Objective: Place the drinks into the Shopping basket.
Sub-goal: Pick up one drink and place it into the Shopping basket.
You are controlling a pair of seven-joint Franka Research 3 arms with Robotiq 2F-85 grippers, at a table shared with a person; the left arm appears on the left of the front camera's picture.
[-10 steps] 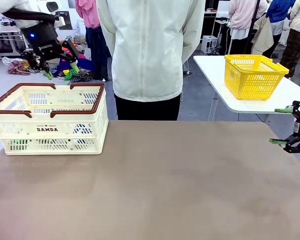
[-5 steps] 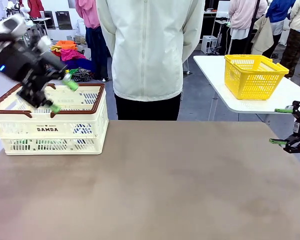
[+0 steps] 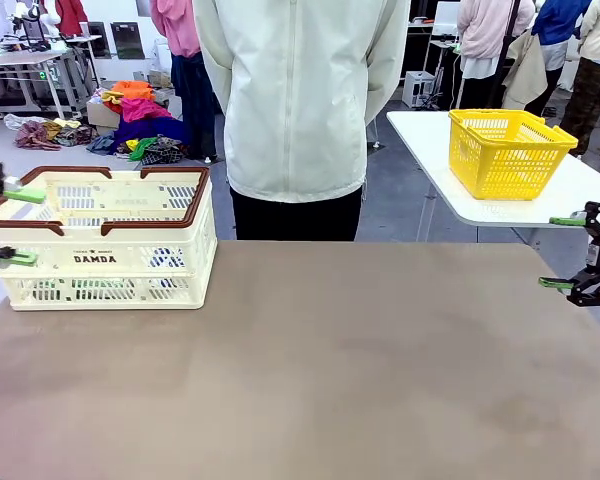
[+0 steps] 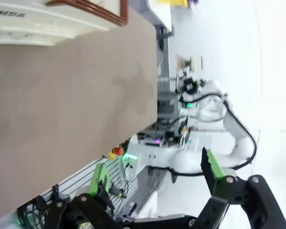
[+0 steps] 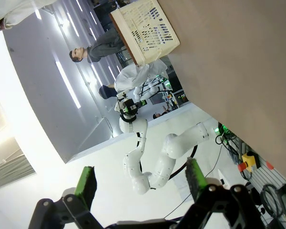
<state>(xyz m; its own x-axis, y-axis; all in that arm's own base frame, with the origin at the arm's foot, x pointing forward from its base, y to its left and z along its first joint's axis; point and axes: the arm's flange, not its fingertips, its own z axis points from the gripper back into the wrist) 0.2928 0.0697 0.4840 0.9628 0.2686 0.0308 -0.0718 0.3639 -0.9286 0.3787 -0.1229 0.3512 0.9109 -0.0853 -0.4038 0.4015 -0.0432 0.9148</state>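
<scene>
Behind the brown table (image 3: 320, 370) stood a person in a pale jacket (image 3: 298, 100), arms at their sides, with a second white table beyond carrying a yellow mesh basket (image 3: 507, 150). On the brown table's far left corner sat the Shopping basket (image 3: 105, 240), a cream slatted crate with brown-red handles. Through its slats, hints of green and blue suggested the drinks lay inside, low against the front wall, though they were too hidden to be sure. At the picture's left edge, the left gripper (image 3: 2, 228) hung beside the crate's end with its green-padded fingers spread apart and nothing between them. At the right edge, well away from the crate, the right gripper (image 3: 580, 253) also had its fingers parted and empty. The task looked close to done. The likely risk lay with the left gripper: it was so near the crate's end that a careless sideways swing could clip the rim or handle, shove the light crate along the table, and topple whatever stood inside.
</scene>
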